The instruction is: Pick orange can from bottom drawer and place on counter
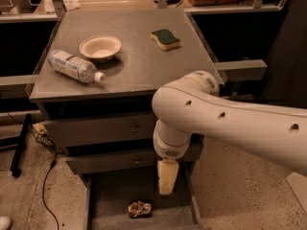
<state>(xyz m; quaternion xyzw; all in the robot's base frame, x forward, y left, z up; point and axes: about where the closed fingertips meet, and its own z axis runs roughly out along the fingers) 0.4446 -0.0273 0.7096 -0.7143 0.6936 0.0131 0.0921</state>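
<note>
Just above the open drawer, the end effector hangs clear of the can

Pointing straight down, the cream-coloured end effector [166, 188] hangs over the right rear part of the bottom drawer [103, 200]. Whether it is released or clenched cannot be told from this angle; it holds nothing. Its tip is near the orange can [140, 208] but apart from it, up and to the right of it in the camera view, with bare drawer floor showing between the two.

The orange can lies on its side on the grey floor of the pulled-out bottom drawer, about midway between the side walls.

Above the end effector, a rounded white wrist joins the thick white arm [230, 123], which runs in from the right edge and crosses in front of the cabinet's right side. Behind it are two shut drawers, the upper drawer [96, 131] and the middle drawer [105, 163], each with a small knob.

On top, the speckled grey surface [139, 66] carries three things. A clear plastic bottle [73, 66] lies on its side near the left edge, cap toward the middle. A shallow pale bowl [100, 47] sits just behind it. A sponge [165, 39], green on top and yellow beneath, rests well apart from both, toward the right rear.

A dark cable [47, 188] trails over the speckled floor left of the cabinet.
</note>
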